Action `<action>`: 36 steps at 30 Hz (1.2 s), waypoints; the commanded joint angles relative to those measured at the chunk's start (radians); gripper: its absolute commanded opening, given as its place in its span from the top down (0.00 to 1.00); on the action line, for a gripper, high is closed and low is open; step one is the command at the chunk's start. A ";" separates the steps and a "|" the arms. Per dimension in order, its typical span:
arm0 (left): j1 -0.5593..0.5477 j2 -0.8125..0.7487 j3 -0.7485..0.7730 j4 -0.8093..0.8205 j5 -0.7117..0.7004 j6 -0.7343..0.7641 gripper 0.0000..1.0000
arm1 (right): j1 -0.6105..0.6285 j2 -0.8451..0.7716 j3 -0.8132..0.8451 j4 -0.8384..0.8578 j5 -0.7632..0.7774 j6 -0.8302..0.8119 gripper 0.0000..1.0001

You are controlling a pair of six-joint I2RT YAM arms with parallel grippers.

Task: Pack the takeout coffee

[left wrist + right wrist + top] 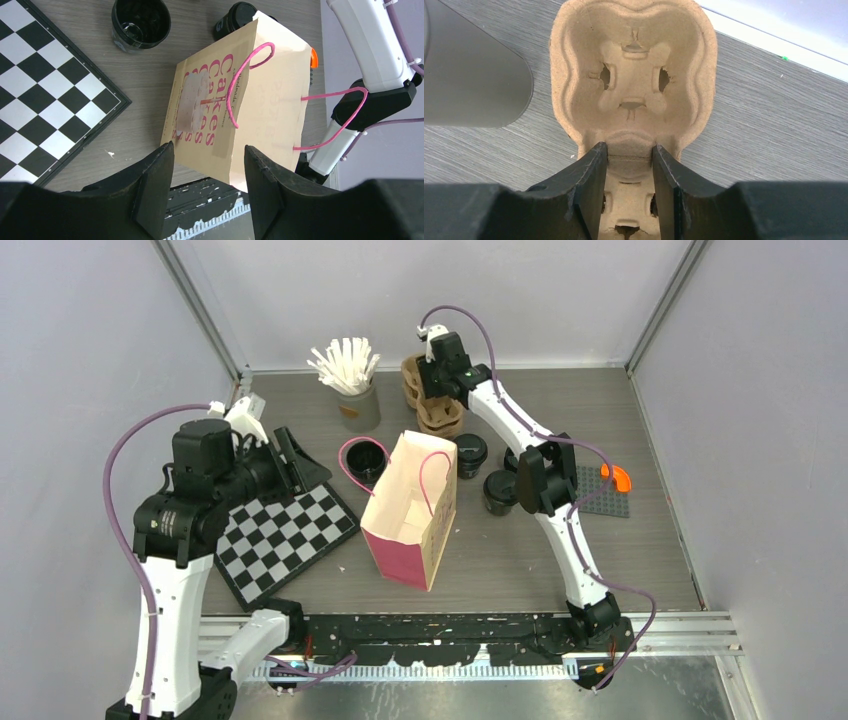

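Note:
Four black coffee cups stand on the table: one open cup (365, 462) (140, 22) left of the paper bag, one lidded cup (470, 453) (235, 17) behind the bag, and two more to its right. My right gripper (436, 390) (630, 150) reaches to the back of the table, and its fingers are opening around the narrow waist of the brown pulp cup carrier (438, 416) (634, 75). My left gripper (292, 464) (209, 150) hangs open over the left side of the table with nothing between its fingers, facing the bag.
A tan paper bag (410, 510) (235, 105) with pink handles stands open mid-table. A checkerboard (285, 535) (45, 95) lies at the left. A grey cup of white sticks (357, 405) (469, 80) stands beside the carrier. A grey plate (603, 495) with an orange piece (621, 478) is at the right.

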 commanded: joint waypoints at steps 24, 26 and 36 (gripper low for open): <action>0.003 0.016 -0.011 0.073 0.056 -0.006 0.41 | 0.019 0.000 0.024 -0.001 0.050 -0.008 0.47; 0.004 0.015 -0.011 0.071 0.057 -0.005 0.42 | 0.020 0.004 0.022 -0.002 0.058 -0.007 0.47; 0.004 0.014 -0.003 0.039 0.050 -0.001 0.41 | 0.020 0.025 0.028 -0.011 0.052 0.012 0.47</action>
